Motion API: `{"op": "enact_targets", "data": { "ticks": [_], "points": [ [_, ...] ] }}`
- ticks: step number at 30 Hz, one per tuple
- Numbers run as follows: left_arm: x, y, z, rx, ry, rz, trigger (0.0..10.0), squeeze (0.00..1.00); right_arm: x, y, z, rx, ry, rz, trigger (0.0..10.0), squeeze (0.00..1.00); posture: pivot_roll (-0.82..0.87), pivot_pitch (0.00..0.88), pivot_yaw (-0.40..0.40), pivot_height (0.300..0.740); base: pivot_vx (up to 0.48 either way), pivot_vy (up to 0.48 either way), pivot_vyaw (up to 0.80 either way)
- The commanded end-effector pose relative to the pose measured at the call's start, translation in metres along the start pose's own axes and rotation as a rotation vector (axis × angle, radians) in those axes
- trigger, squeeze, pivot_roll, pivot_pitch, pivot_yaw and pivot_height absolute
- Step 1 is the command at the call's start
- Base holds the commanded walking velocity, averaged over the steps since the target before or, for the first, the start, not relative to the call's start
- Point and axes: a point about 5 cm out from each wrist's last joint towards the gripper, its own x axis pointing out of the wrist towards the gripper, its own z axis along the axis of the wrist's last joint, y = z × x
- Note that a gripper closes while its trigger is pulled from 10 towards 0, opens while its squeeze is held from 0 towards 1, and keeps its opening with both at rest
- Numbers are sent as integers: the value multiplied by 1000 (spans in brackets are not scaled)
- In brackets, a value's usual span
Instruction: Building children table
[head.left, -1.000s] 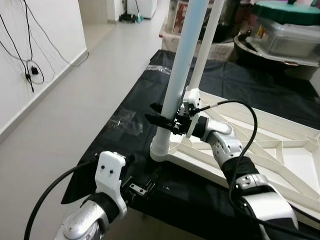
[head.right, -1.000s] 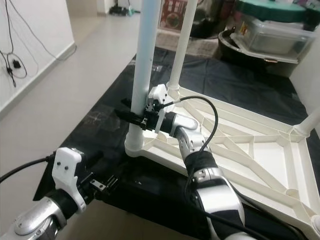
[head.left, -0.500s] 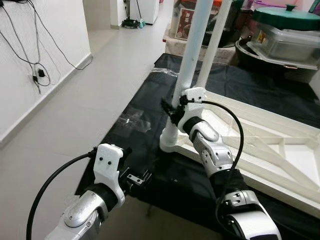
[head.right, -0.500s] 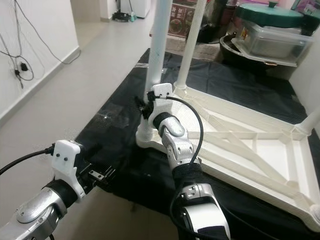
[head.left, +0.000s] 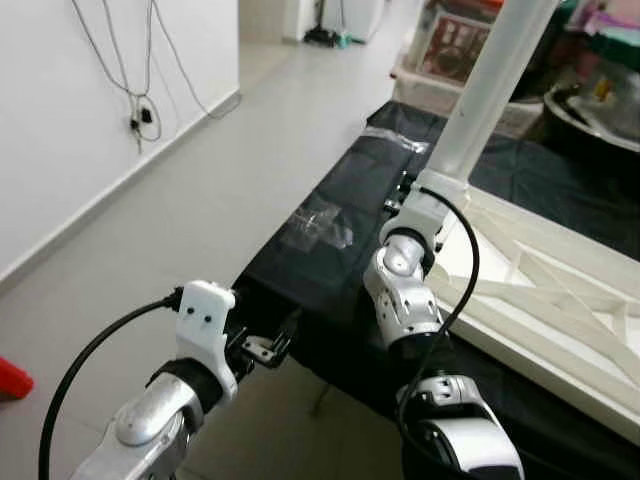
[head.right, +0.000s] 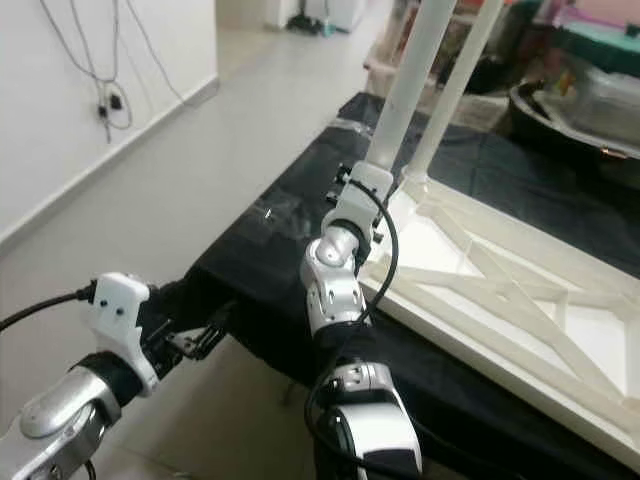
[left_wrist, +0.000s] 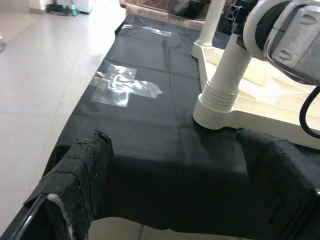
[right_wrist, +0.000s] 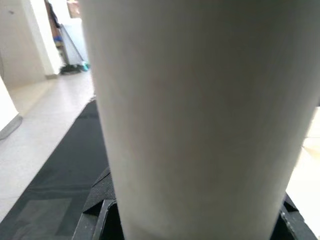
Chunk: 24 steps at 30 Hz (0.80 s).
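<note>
Right gripper (head.right: 348, 192) slid down the leg (head.left: 478, 100), now clamped near its base to steady it at the tabletop (head.left: 560, 290) corner. Left gripper (head.left: 262, 347) idle, fingers apart, off the mat (left_wrist: 150, 130) edge.

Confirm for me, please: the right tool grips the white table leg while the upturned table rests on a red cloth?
Not quite: the cloth is black, as the left wrist view shows. The right tool does grip the white table leg, and the upturned table rests on that cloth.
</note>
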Motion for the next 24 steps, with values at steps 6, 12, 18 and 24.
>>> {"op": "enact_targets", "data": {
  "ticks": [6, 12, 18, 24],
  "points": [
    [0, -4, -3, -2, 11, -24, 10000, 0, -16, 10, -22, 52, 166, -145, 10000, 0, 271, 151, -118, 740, 0, 0, 0],
    [1, -6, -4, -6, 15, -31, 10000, 0, -21, 14, -21, 69, 156, -159, 10000, 0, 275, 156, -118, 740, 0, 0, 0],
    [0, -7, -5, -7, 23, -42, 10000, 0, -23, 9, -23, 87, 153, -185, 10000, 0, 275, 156, -118, 740, 0, 0, 0],
    [-4, -22, -8, -18, 47, -185, 10000, 0, -25, 9, -21, 63, 133, -169, 10000, 0, 274, 163, -112, 740, 0, 0, 0]
  ]
}}
